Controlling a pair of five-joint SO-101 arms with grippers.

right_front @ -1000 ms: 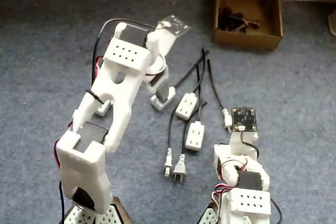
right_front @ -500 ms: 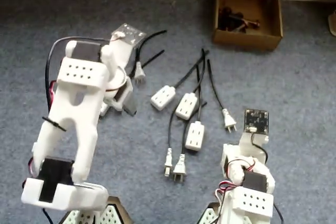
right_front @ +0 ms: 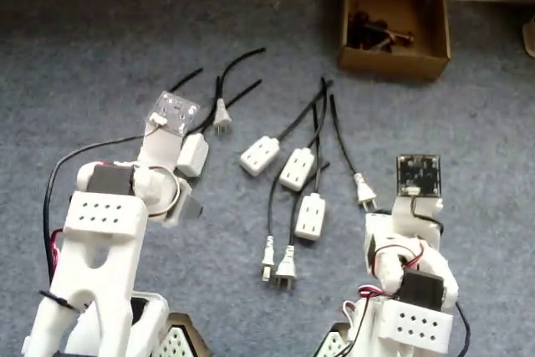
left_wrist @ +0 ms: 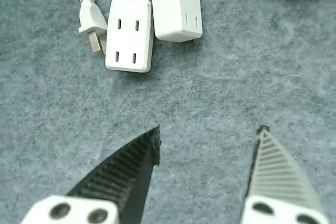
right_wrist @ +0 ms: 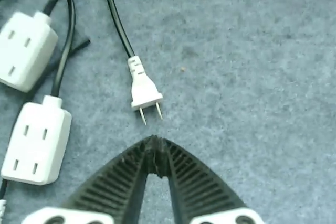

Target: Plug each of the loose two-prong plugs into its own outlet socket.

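Right wrist view: right gripper (right_wrist: pixel 155 156), fingers closed and empty, has a plug (right_wrist: pixel 144 92) just beyond its fingertips, so the pickup likely needs them opened first; left gripper (left_wrist: pixel 207 137) is open.

5 outlet sockets (right_front: pixel 192 156) (right_front: pixel 260 155) (right_front: pixel 297 169) (right_front: pixel 310 216), 5 two-prong plugs (right_front: pixel 221 114) (right_front: pixel 364 190) (right_front: pixel 267 258) (right_front: pixel 286 267), 1 cardboard box (right_front: pixel 393 63), 2 robot arms (right_front: pixel 104 216) (right_front: pixel 410 317).

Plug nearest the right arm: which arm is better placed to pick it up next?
Right. The right gripper, shut, points at the prongs of that plug, just short of them; it need only open. The left gripper hangs open over carpet near a different outlet socket, farther off.
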